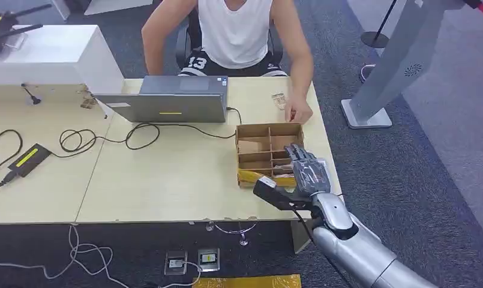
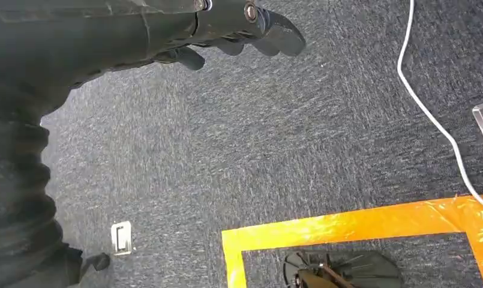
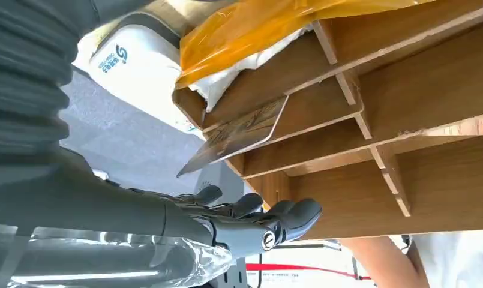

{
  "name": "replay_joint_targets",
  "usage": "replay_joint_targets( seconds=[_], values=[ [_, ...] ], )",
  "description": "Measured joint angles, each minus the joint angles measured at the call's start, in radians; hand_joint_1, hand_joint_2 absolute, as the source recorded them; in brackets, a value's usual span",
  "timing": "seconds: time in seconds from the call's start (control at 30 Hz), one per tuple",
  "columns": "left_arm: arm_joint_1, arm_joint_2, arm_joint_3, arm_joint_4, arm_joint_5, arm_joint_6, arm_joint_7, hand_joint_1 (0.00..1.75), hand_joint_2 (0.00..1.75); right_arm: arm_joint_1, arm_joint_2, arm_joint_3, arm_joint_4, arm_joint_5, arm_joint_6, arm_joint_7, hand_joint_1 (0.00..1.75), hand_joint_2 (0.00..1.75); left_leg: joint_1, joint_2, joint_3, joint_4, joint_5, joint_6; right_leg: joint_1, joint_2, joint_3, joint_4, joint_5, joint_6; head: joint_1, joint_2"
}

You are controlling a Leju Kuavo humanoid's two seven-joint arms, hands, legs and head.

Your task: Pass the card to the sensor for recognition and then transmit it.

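Over the divided box [image 1: 269,153] we are hovering the right hand [image 1: 308,174], fingers apart and holding nothing; we should pinch the card [image 3: 239,135] by its protruding edge.

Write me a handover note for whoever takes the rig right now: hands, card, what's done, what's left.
Right hand: over the box at the table's right end, fingers spread, holding nothing.
Left hand: hanging over the carpet, holding nothing.
Card: leaning in a slot of the box, one corner sticking out past the box's edge, just beside the right hand's fingers, not touching.
A person's hand rests on the table behind the box.
Done: right hand brought to the box.
Left: grip the card, show it to the sensor, pass it on.
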Motion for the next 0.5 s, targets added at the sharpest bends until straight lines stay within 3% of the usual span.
replay_joint_targets(
  seconds=[0.5],
  values=[
    [0.001,0.000,0.000,0.000,0.000,0.006,0.000,0.00,1.75,0.014,-0.044,-0.029,-0.037,-0.011,-0.014,0.009,0.00,1.75,0.000,0.000,0.000,0.000,0.000,0.000,0.000,0.000,0.000,0.000,0.000,0.000,0.000,0.000]
  ],
)
